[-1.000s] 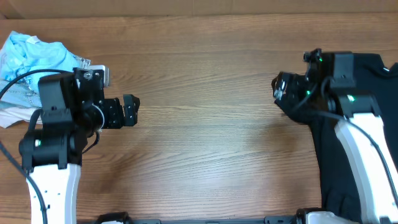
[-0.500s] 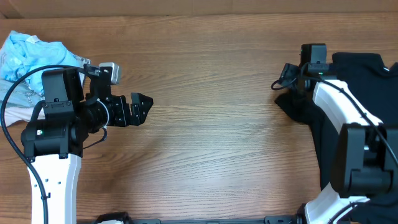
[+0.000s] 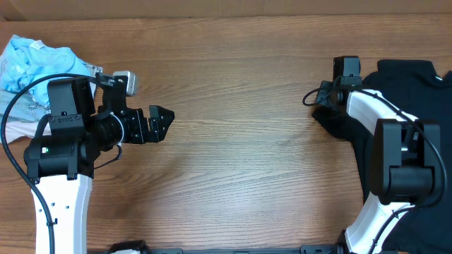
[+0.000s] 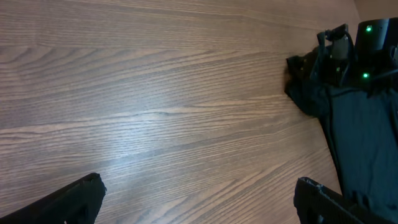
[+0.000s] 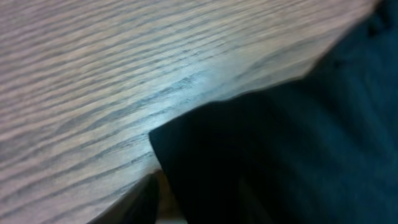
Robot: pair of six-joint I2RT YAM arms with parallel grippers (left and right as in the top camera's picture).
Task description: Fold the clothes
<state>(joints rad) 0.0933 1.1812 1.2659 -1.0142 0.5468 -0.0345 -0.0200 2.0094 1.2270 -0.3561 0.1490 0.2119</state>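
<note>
A black T-shirt (image 3: 417,85) of the clothes lies flat at the table's right side, and its left sleeve (image 3: 332,121) points toward the middle. My right gripper (image 3: 321,99) is down at that sleeve's tip. In the right wrist view the black fabric (image 5: 280,143) fills the space between the jaws. One finger (image 5: 143,199) shows just beside the cloth edge and the other is blurred in front of the cloth. My left gripper (image 3: 164,121) hovers open over bare wood at the left. Both of its fingertips are wide apart in its wrist view, where the shirt (image 4: 360,137) and the right gripper (image 4: 333,56) also show.
A crumpled pile of light blue and white clothing (image 3: 39,63) lies at the back left corner, behind the left arm. The wooden table (image 3: 240,141) stretches between the two arms. The right arm's white link (image 3: 374,106) lies over the shirt.
The right arm has swung round, bringing its gripper down onto the sleeve tip with its jaws narrowing around the cloth. The left gripper shifted slightly to the right early on, then stayed still.
</note>
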